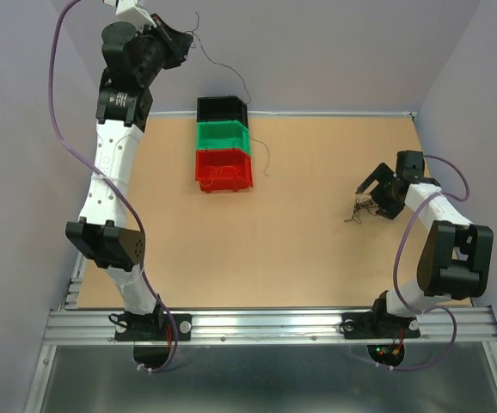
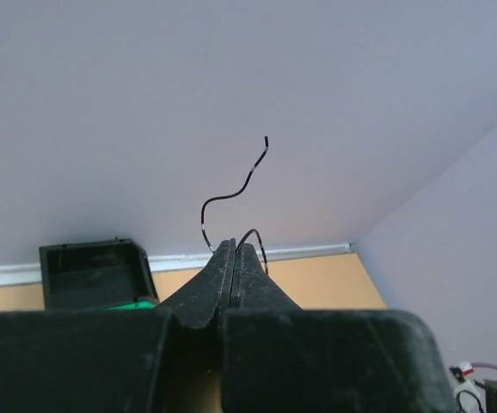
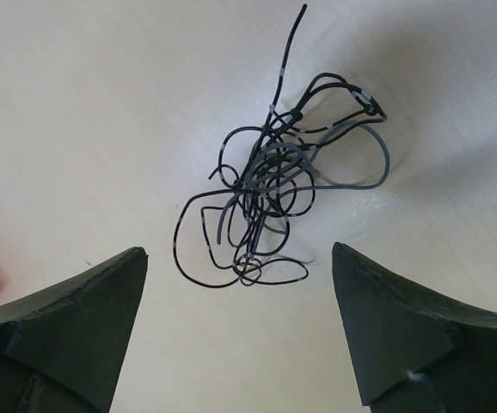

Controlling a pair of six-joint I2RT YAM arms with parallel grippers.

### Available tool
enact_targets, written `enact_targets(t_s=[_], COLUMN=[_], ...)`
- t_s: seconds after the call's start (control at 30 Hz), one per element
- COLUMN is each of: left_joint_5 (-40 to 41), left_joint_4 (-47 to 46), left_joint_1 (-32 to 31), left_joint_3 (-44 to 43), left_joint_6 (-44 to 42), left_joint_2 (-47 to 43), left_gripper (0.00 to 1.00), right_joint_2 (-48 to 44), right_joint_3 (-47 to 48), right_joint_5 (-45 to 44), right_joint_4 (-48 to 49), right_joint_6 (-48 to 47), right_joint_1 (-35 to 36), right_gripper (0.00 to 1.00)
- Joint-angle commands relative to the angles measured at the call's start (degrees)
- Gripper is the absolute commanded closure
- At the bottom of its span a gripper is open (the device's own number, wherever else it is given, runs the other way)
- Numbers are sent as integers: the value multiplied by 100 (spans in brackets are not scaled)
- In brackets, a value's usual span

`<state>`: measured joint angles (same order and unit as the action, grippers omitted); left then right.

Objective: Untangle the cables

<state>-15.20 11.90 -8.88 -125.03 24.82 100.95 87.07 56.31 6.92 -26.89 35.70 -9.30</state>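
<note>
Left pincer (image 1: pixel 178 45) is up high, out at 11 o'clock of the counter (image 1: pixel 300 258), and its jaws are pressed tight together on a single black cable (image 2: pixel 231 191). The short curly end pokes up past the fingertips, and from above the strand (image 1: pixel 223 69) runs down toward the black bin (image 1: pixel 222 110).

Three bins sit in a row at 12 o'clock: black at the back, then the green bin (image 1: pixel 223 135), then the red bin (image 1: pixel 223 169) nearest the arms. A thin strand (image 1: pixel 264 159) hangs at the green bin's 3 o'clock side; its colour is hard to read.

Over at 3 o'clock, the right pincer (image 1: pixel 371 196) is low, jaws spread wide and holding nothing. The clump of cables (image 3: pixel 266 189) lies loose on the counter just beyond the two fingertips, dark loops knotted over one another, one end sticking out toward 8.
</note>
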Motion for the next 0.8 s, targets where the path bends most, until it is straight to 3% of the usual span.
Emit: enact_targets(t_s=[0.0,0.27,0.5,0.77], left_joint_5=[-149,314,588,931], left_joint_4=[-1354,-2868,-3123,-4010], left_joint_1=[27,-52,-52,-52], left_joint_3=[-136,14,-1224,-1260], left_joint_6=[470,963,981,1077], left_joint_2=[398,874,1603,1752], left_gripper=[100,100,100,100], right_joint_2=[-155,91,214,363], right_joint_3=[327,521,477,459], right_joint_5=[196,380,521,697], right_joint_4=[141,220,360,492], right_joint_6=[-212,-274,-292,-301], right_joint_1=[51,174,209,244], right_gripper=[6,6,6,7])
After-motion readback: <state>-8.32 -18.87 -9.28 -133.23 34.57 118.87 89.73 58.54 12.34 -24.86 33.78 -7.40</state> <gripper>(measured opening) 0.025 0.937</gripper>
